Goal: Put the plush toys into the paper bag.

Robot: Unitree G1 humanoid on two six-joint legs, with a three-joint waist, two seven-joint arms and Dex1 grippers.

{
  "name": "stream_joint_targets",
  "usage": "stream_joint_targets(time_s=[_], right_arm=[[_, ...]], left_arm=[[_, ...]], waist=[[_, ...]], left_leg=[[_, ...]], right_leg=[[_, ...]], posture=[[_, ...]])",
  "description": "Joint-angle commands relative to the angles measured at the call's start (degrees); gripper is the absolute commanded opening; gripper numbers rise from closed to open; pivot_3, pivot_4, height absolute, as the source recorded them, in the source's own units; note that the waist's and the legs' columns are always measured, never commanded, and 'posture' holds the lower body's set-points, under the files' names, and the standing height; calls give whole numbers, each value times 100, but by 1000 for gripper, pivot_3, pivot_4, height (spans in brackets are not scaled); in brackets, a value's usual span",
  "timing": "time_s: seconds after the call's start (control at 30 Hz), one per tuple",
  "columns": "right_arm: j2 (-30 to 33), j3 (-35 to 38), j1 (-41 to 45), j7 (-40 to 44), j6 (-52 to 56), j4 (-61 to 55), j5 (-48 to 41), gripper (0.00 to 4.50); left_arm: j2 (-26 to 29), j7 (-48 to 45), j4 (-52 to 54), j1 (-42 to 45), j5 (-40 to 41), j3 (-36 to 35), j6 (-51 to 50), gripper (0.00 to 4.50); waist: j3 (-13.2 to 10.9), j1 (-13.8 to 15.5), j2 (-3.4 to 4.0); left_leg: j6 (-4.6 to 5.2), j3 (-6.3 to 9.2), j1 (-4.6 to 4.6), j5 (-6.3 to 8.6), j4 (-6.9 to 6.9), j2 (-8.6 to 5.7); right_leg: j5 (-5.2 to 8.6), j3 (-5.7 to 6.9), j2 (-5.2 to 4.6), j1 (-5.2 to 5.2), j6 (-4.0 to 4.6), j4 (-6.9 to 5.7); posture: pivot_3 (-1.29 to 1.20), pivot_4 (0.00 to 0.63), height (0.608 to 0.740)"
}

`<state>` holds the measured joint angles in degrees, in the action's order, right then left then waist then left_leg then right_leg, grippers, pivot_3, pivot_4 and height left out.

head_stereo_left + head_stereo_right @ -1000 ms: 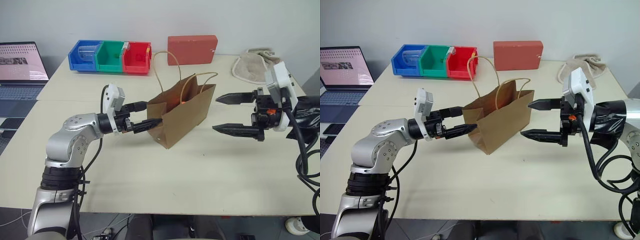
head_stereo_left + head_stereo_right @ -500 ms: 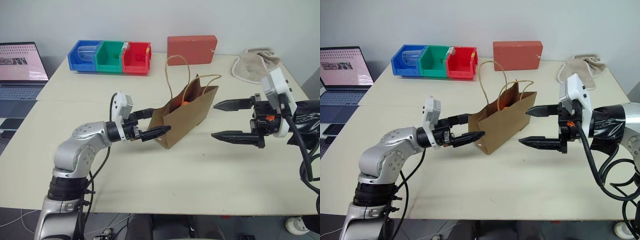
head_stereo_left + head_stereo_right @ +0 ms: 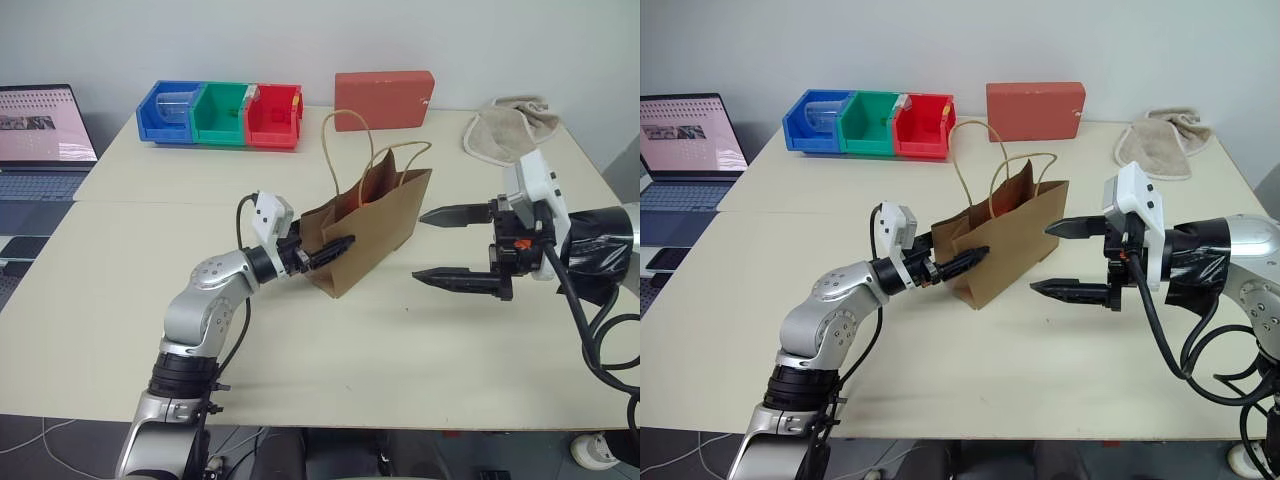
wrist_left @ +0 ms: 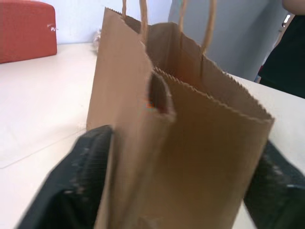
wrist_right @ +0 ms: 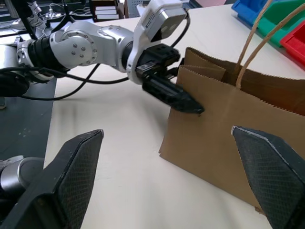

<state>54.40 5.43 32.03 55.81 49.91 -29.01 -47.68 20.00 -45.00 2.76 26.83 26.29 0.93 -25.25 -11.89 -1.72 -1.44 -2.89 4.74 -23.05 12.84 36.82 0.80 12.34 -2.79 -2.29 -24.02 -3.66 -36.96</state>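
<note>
The brown paper bag (image 3: pixel 375 225) stands upright mid-table with its two loop handles up. My left gripper (image 3: pixel 338 245) reaches level into the bag's left end, one finger on the near face and the other behind it. In the left wrist view both fingers (image 4: pixel 83 183) press against the bag (image 4: pixel 200 157) from either side. My right gripper (image 3: pixel 418 245) hovers open and empty just off the bag's right end, pointing at it. The plush toys are hidden. A speck of orange (image 4: pixel 149 104) shows inside the bag's mouth.
Blue, green and red bins (image 3: pixel 220 113) line the table's back left, with a red block (image 3: pixel 384 99) beside them. A beige towel (image 3: pixel 505 130) lies at the back right. A laptop (image 3: pixel 40 135) sits at the far left. Bare table (image 3: pixel 300 360) spreads in front.
My left gripper has moved right with the bag's end between its fingers, and they have narrowed. The bag has stayed upright. The right gripper has moved a little left and down.
</note>
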Motion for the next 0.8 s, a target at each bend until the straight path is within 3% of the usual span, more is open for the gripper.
stream_joint_targets(time_s=[0.03, 0.3, 0.57, 0.73, 0.8], right_arm=[[-127, 20, -37, -95, -338, -162, 182, 4500], [-358, -104, -181, -60, -771, -200, 453, 4500], [-182, 36, -547, 13, -1102, -125, 782, 4500], [77, 594, -956, 71, -1116, -268, 681, 4500], [415, 1101, -1271, 295, -736, -410, 266, 4500]], left_arm=[[18, -172, 56, 83, 34, 1, 168, 2389], [-3, -354, 48, -2, 9, 85, 253, 29], [137, -681, 16, 10, 228, -40, 212, 29], [421, -1408, -395, 435, 423, -38, 172, 29], [503, -1847, -806, 820, 470, 12, 204, 29]], waist=[[0, 0, 0], [0, 4, 0], [0, 1, 0], [0, 5, 0], [0, 37, 0]], left_leg=[[0, 0, 0, 0, 0, 0], [0, 0, 0, 0, 0, 0], [0, 0, 0, 0, 0, 0], [0, 1, 0, 0, 1, 0], [0, 0, 0, 0, 2, 0]], right_leg=[[0, 0, 0, 0, 0, 0], [0, 0, 0, 1, 0, 0], [0, 0, 0, 0, 0, 0], [0, 1, 0, 1, 0, -1], [0, 0, 0, 1, 0, 0]], posture=[[0, 150, 740], [0, 150, 740], [0, 150, 740], [0, 150, 740], [0, 150, 740]])
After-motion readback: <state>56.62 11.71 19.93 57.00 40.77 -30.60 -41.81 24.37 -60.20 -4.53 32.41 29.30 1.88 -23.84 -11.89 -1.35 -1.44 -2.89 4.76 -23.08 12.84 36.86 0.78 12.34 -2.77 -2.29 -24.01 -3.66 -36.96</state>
